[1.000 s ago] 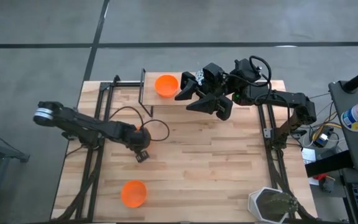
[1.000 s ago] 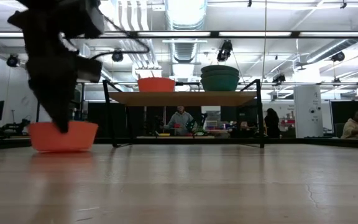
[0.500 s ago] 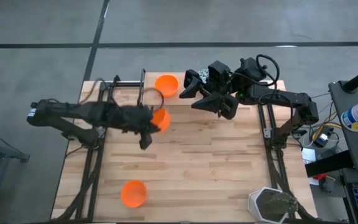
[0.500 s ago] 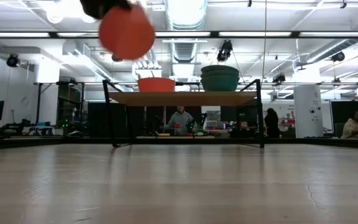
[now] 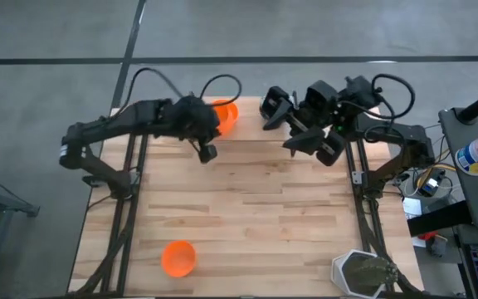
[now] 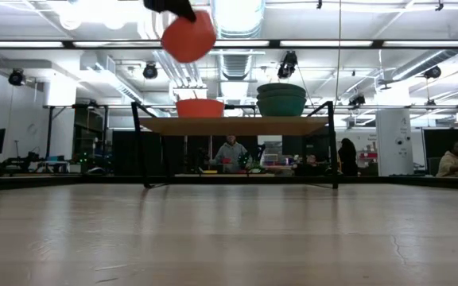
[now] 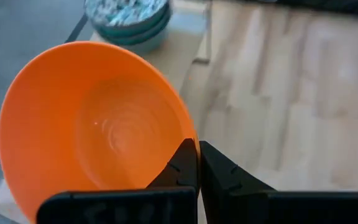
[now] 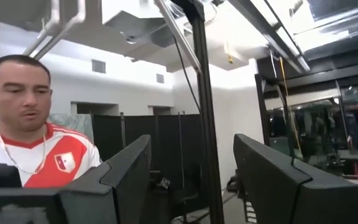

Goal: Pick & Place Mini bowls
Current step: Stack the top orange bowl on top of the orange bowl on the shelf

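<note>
Your left end effector [image 7: 197, 163] pinches the rim of an orange mini bowl [image 7: 95, 121], fingers closed on it, holding it raised above the small shelf [image 6: 233, 125] at the counter's far edge. Speckled bowls [image 7: 127, 17] sit stacked there. Your right end effector [image 8: 191, 168] hangs open and empty nearby. Another orange bowl [image 5: 178, 257] rests near the counter's [image 5: 264, 216] front edge.

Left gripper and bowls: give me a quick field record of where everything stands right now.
left gripper: shut on the rim of an orange bowl, carried high near the raised shelf
right gripper: open, empty, raised by the table's far edge
shelf contents: one orange bowl, stacked blue-grey bowls
table: one more orange bowl near the front edge
plant pot: front right corner
</note>
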Available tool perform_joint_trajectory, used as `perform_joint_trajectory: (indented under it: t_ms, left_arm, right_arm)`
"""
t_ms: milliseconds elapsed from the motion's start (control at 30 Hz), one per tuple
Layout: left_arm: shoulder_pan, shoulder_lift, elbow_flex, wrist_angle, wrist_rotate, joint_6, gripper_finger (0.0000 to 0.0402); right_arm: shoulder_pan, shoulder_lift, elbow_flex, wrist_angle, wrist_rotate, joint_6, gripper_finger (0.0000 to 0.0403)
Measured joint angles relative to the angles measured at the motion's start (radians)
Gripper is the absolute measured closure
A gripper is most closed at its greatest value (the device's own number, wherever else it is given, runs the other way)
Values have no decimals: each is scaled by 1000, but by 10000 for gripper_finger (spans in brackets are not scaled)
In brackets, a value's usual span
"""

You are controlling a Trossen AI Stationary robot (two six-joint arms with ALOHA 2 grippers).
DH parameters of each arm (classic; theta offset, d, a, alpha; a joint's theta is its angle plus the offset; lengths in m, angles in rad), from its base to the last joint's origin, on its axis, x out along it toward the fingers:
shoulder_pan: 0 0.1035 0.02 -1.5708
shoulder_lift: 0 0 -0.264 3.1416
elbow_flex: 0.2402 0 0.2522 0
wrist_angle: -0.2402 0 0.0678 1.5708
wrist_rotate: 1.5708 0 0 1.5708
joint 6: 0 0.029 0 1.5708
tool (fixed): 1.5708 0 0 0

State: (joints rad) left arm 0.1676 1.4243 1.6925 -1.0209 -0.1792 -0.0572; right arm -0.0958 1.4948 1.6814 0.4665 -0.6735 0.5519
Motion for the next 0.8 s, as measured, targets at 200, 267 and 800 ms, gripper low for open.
perform_joint_trajectory:
  t_ms: [200, 267, 800]
  left_arm:
    - [106, 127, 66, -31, -3, 144, 401]
    - [134, 163, 83, -28, -4, 158, 401]
    - [213, 328, 98, -55, -41, 283, 401]
  right_arm:
    - [5, -8, 0, -5, -4, -4, 179]
    - [12, -8, 0, -6, -10, 14, 179]
    - [35, -5, 0, -19, -15, 21, 179]
